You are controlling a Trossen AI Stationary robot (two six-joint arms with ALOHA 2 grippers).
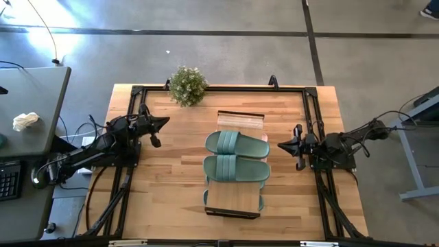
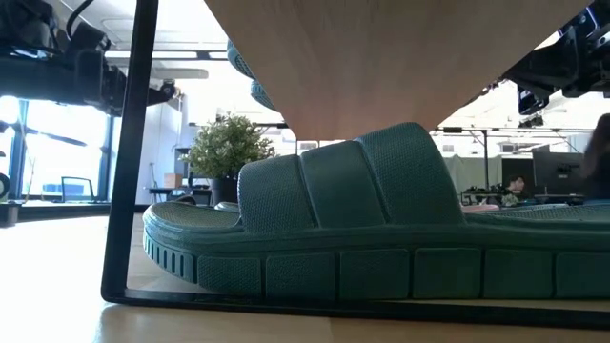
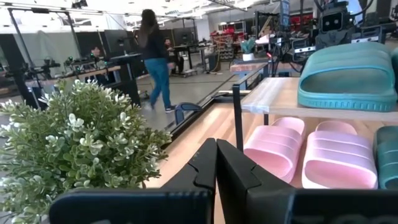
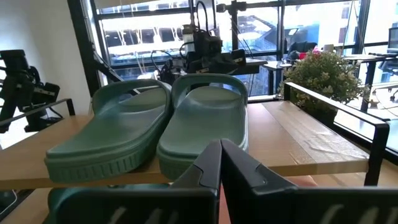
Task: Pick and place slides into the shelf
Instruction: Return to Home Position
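A robotics lab: benches, monitors and big windows beyond.

Shelf sits mid-worktop, long axis running far-to-near. Top pair of slides lies crosswise on its plank, side by side & touching, approx mid-length, w/ bare plank at both ends. Under the plank: lower pair of slides side by side, w/ one more pair just beside them. Plant stands at worktop's far edge, far-left of shelf. Left end effector is left of shelf, right end effector right of it — both apart from it, shelf between them.
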